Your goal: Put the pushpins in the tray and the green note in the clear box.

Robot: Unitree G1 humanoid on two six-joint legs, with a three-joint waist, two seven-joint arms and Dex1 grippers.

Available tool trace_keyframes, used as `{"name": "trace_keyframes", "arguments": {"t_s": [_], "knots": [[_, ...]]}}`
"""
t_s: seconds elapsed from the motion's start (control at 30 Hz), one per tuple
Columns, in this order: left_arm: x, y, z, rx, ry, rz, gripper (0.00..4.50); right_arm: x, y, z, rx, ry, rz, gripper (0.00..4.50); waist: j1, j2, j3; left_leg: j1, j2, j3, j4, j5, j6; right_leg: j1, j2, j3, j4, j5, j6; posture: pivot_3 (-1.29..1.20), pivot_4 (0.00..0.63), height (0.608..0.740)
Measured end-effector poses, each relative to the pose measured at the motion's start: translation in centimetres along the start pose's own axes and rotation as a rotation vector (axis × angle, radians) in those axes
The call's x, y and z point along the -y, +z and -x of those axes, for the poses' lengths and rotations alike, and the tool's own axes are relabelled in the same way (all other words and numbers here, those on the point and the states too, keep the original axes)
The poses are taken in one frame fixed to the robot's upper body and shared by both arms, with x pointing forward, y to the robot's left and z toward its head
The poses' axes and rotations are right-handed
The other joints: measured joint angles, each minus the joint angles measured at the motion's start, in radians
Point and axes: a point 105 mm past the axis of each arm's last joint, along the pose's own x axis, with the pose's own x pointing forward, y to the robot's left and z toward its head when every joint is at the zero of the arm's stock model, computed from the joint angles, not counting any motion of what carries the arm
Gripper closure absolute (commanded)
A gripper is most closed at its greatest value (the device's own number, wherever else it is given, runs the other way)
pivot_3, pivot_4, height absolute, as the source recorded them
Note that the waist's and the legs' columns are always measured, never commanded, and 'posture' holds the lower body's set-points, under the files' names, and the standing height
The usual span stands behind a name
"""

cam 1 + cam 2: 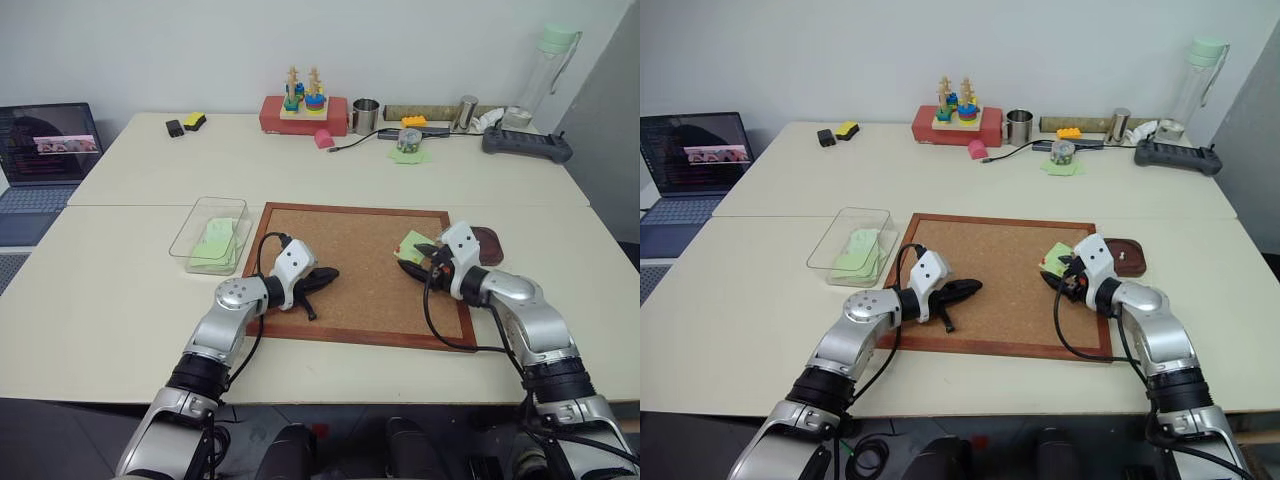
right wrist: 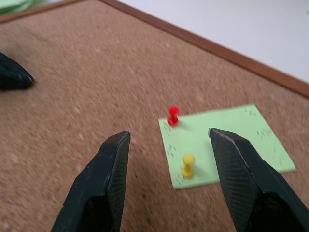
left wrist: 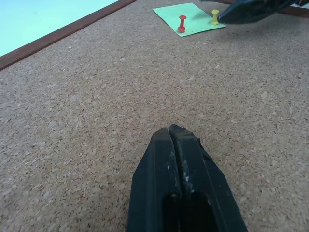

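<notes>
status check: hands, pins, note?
Left hand shut, empty, over the cork board. Right hand open, facing the yellow pushpin. Red pushpin also in green note. Nothing blocking.

- 2 cream tables (image 1: 130,290) pushed together, seam across.
- Near one: cork board (image 1: 350,265) centre, clear box (image 1: 185,240) just left of it, dark tray (image 1: 1130,255) at its right edge.
- Far one: red block (image 1: 300,115) w/ stacking toy, metal cup (image 1: 366,115), bottle (image 1: 545,70), black controller (image 1: 525,145), cable.
</notes>
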Motion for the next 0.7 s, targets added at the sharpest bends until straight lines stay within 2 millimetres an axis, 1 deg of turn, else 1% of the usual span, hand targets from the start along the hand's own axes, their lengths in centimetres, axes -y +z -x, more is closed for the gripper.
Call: {"name": "trace_keyframes", "arguments": {"t_s": [0.03, 0.1, 0.13, 0.33, 0.47, 0.7], "knots": [[0.0, -0.02, 0.04, 0.001, 0.002, 0.001, 4.5, 0.06, -0.14, 0.01, -0.002, 0.0, -0.004, 1.8, 0.0, 0.0, 0.0, 0.0, 0.0, 0.0, 0.0, 0.0, 0.0, 0.0, 0.0, 0.0, 0.0, 0.0, 0.0, 0.0, 0.15, 0.74], [0.0, -0.02, 0.06, 0.001, 0.004, 0.001, 4.5, 0.14, -0.22, 0.06, 0.001, 0.001, -0.01, 2.16, -0.001, 0.0, 0.0, 0.0, 0.0, 0.0, 0.0, 0.0, 0.0, 0.0, 0.0, 0.0, 0.0, 0.0, 0.0, 0.0, 0.15, 0.74], [0.01, -0.02, 0.06, 0.001, 0.004, 0.001, 4.5, 0.16, -0.19, 0.08, 0.005, 0.002, -0.012, 2.22, -0.001, 0.0, 0.0, 0.0, 0.0, 0.0, 0.0, 0.0, 0.0, 0.0, 0.0, 0.0, 0.0, 0.0, 0.0, 0.0, 0.15, 0.74], [0.05, -0.03, 0.08, 0.001, 0.003, 0.001, 4.5, 0.24, -0.33, -0.06, 0.025, -0.005, -0.028, 3.66, -0.001, 0.0, 0.0, 0.0, 0.0, 0.0, -0.001, 0.0, 0.0, 0.0, 0.0, 0.0, 0.0, 0.0, 0.0, 0.0, 0.15, 0.74], [0.08, -0.02, 0.06, 0.001, 0.002, 0.001, 4.5, 0.41, -0.74, -0.15, 0.019, -0.02, -0.032, 4.41, -0.001, 0.0, 0.0, 0.0, 0.0, 0.0, -0.001, 0.0, 0.0, 0.0, 0.0, 0.0, 0.0, 0.0, 0.0, 0.0, 0.15, 0.74], [0.2, -0.04, 0.11, 0.001, 0.001, 0.0, 4.5, 0.37, -0.67, -0.13, 0.026, -0.019, -0.023, 4.41, -0.002, 0.0, 0.0, 0.0, 0.0, 0.0, -0.002, 0.0, 0.0, -0.001, 0.0, 0.0, 0.0, 0.0, 0.0, 0.0, 0.15, 0.74]]}}
